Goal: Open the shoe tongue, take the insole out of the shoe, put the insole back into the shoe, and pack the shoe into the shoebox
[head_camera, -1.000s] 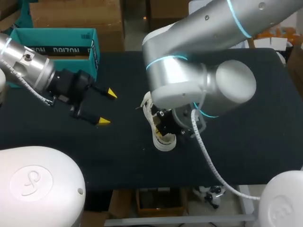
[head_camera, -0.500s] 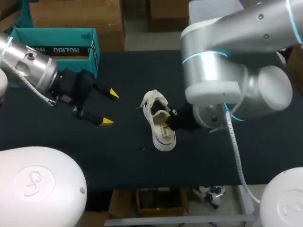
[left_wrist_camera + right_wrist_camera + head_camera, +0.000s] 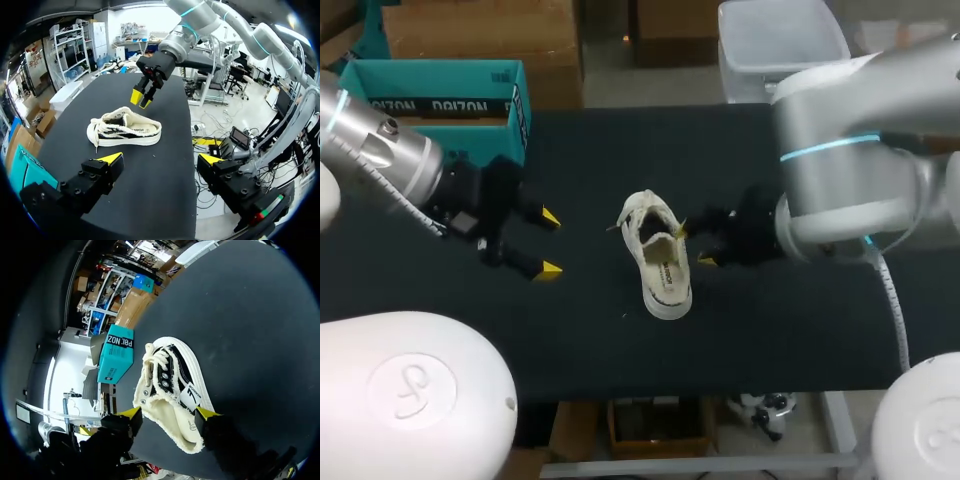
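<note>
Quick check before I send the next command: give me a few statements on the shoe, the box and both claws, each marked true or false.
1. The shoe stands on its sole on the black table. True.
2. The right claw is shut on the shoe. False: its fingers are spread open at the shoe's side and do not clamp it.
3. The left claw is open and holds nothing. True.
4. The shoe already sits in the shoebox. False: the shoe is out on the table, and the teal shoebox is at the far left corner, apart from it.
5. An insole lies on the table next to the shoe. False: no insole shows outside the shoe.
</note>
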You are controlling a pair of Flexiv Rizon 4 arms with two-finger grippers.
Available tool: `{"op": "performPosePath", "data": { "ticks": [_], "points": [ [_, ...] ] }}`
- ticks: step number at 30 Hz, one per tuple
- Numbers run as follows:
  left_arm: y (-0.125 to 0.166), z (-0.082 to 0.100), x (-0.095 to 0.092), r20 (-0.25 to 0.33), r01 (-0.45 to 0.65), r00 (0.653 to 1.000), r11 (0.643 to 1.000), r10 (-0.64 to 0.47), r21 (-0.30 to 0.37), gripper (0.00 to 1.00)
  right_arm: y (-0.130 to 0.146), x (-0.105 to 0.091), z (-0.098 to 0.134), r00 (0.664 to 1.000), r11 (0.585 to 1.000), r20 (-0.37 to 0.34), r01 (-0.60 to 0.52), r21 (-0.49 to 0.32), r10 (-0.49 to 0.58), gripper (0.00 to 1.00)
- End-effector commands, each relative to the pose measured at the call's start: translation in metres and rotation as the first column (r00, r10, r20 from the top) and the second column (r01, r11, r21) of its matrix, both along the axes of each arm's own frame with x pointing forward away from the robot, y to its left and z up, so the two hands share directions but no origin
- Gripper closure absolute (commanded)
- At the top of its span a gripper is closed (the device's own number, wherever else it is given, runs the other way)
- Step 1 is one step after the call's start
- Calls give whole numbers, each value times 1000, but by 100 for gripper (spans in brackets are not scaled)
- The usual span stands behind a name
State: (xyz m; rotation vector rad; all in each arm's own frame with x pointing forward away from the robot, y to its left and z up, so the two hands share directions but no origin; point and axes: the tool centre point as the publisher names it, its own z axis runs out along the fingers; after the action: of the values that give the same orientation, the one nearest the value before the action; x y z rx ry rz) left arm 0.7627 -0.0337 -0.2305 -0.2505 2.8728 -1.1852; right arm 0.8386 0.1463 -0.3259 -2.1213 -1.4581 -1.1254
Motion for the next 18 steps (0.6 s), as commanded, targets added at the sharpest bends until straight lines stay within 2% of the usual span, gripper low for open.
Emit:
{"op": "performPosePath", "data": {
  "ticks": [1,3,4,15,16,17,18],
  "points": [
    [3,0,-7,5,-67,998,996,67,54,0,-5,2,10,896,940,-284,-326,104,342,0],
    [6,0,-6,0,-81,997,989,82,121,0,-5,2,10,896,940,-284,-326,104,342,0],
    [8,1,-6,11,-86,996,977,85,195,0,-5,2,10,896,940,-284,-326,104,342,0],
    [8,1,-6,11,-86,996,977,85,195,0,-5,2,10,896,940,-284,-326,104,342,0],
    [8,1,-6,11,-86,996,977,85,195,0,-9,4,7,885,925,-270,-360,123,380,0],
    [8,1,-6,11,-86,996,977,85,195,0,-14,7,5,891,933,-278,-345,104,360,0],
    [5,0,-3,-2,-105,994,978,107,181,0,-16,8,5,882,924,-275,-369,103,382,0]
  ]
}}
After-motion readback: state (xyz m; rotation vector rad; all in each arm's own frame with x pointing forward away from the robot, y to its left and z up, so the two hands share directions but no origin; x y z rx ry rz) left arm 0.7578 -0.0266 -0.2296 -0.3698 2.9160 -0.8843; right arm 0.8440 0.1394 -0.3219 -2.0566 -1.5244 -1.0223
